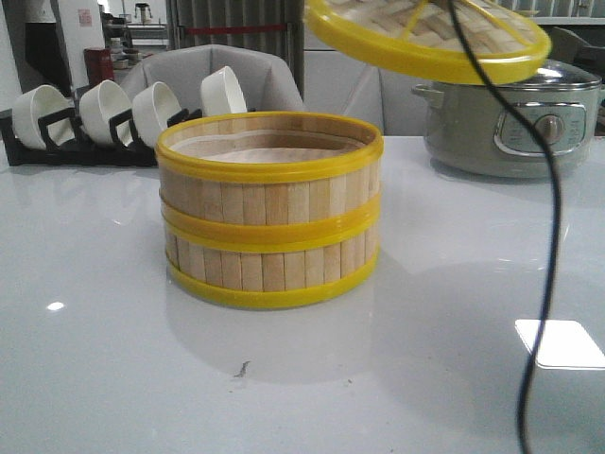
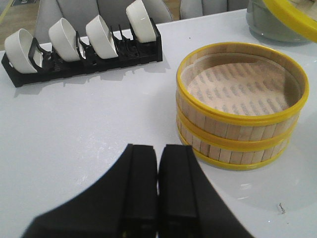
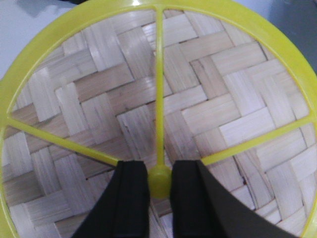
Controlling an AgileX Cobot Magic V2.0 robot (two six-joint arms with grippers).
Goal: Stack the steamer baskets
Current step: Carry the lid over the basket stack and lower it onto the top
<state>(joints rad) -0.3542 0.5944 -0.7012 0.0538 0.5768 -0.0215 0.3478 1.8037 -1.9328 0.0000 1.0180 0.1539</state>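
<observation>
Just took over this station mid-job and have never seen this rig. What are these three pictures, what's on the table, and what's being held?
This is a two-armed robot; each arm ends in a claw. One picture looks forward over the white table. The other two come from cameras on the wrists.

On the table, the two steamer baskets stand already stacked, one on the other, open on top. Behind them sit a black rack of white bowls and a grey-green electric pot.

The left wrist picture shows the left claw closed and empty, short of the baskets. The right wrist picture shows the right claw pinching the yellow knob of the woven bamboo lid. In the front picture that lid hangs tilted in the air, up and to the right of the stack.
</observation>
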